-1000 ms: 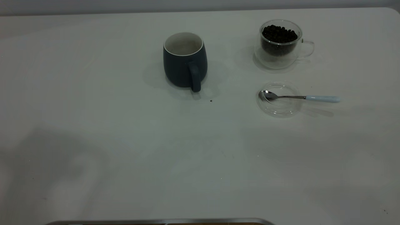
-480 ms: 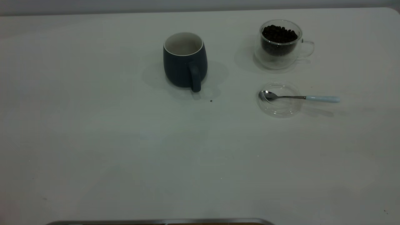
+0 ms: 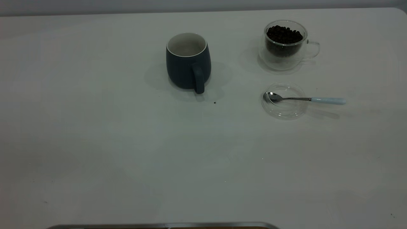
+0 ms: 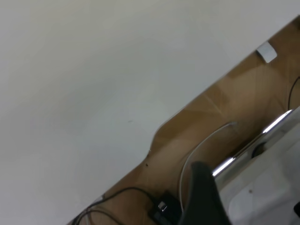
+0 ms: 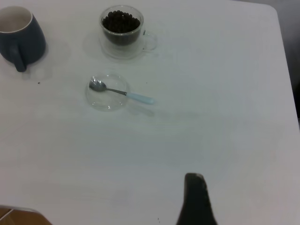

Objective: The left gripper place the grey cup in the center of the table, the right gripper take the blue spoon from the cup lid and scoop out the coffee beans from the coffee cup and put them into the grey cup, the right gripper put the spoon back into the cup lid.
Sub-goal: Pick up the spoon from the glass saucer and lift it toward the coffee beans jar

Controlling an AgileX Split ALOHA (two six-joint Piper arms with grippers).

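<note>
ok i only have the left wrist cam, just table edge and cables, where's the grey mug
observer: The grey cup stands upright on the table, toward the far middle in the exterior view.
operator: any beans in it
observer: None show inside; the coffee beans are heaped in the glass cup, on the right arm's side of the grey cup.
operator: and the spoon
observer: The blue spoon has its bowl in the cup lid, with the handle sticking out over the rim.
operator: arms near any of it
observer: Neither arm shows in the exterior view.
</note>
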